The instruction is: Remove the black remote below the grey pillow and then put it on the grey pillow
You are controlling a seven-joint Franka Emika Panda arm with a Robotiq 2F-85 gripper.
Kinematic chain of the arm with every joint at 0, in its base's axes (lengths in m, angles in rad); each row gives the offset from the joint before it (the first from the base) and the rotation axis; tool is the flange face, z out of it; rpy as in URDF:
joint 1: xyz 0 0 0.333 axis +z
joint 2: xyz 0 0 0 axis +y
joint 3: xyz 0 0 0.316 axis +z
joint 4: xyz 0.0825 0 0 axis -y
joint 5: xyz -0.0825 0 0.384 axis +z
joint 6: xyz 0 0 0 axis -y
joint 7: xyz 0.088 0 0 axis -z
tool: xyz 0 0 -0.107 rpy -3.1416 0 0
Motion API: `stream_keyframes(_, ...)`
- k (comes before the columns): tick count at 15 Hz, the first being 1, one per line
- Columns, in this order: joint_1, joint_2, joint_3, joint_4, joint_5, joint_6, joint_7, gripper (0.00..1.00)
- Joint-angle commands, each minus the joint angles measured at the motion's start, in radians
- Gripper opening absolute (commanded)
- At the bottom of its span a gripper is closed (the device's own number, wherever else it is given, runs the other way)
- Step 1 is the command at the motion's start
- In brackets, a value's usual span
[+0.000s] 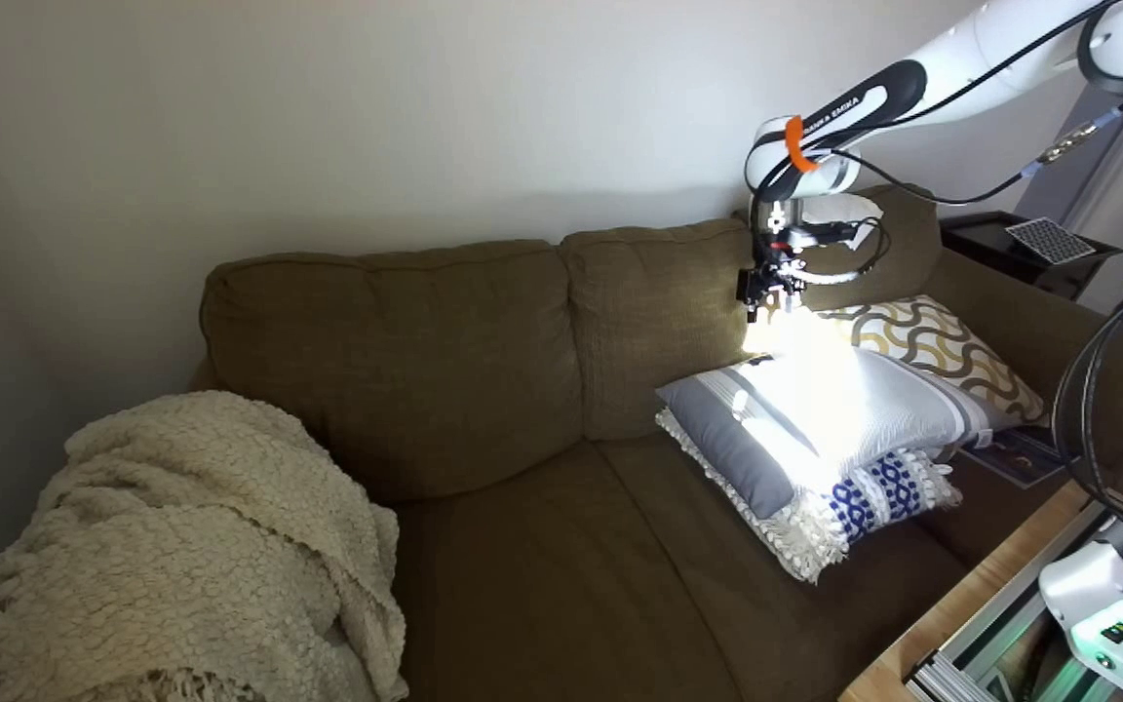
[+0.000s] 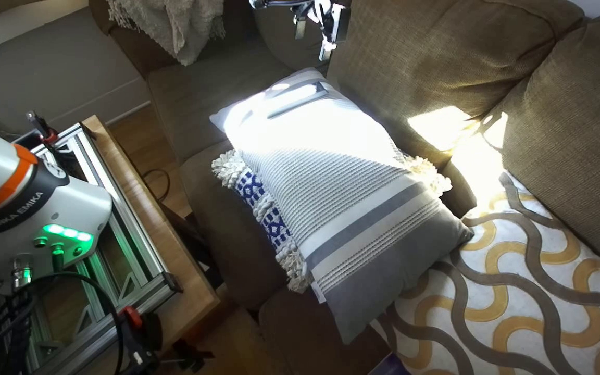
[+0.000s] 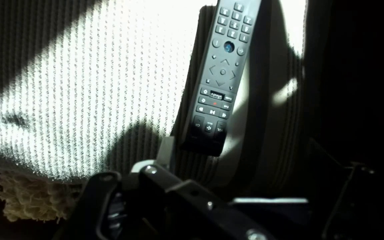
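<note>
The black remote (image 2: 297,101) lies face up on top of the grey pillow (image 2: 331,192), near one end. In the wrist view the remote (image 3: 222,73) rests on the pillow's ribbed pale face (image 3: 95,66), partly in sunlight. In an exterior view glare on the grey pillow (image 1: 713,439) makes the remote hard to make out. My gripper (image 2: 312,39) hangs above the pillow, apart from it and the remote. Its fingers are spread and empty; it also shows in an exterior view (image 1: 771,308). In the wrist view one finger (image 3: 167,151) shows clearly; the other side is dark.
A blue-and-white fringed pillow (image 1: 883,497) lies under the grey pillow. A tan-and-white patterned pillow (image 2: 513,291) lies beside it. The brown sofa back (image 1: 406,361) stands behind. A cream blanket (image 1: 201,546) covers the far sofa end. The robot's wooden table (image 2: 185,265) borders the sofa.
</note>
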Motion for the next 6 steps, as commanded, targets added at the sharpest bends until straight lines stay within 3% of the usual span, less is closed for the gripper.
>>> stream_keyframes(1, 0.054, -0.143, -0.022, -0.118, -0.096, 0.071, 0.072, 1.0)
stream_keyframes(2, 0.064, -0.173, -0.023, -0.133, -0.12, 0.08, 0.097, 1.0)
stream_keyframes(3, 0.035, -0.09, -0.004, -0.043, -0.075, 0.033, 0.049, 1.0)
stream_keyframes(6, 0.043, -0.111, -0.001, -0.047, -0.081, 0.032, 0.057, 1.0)
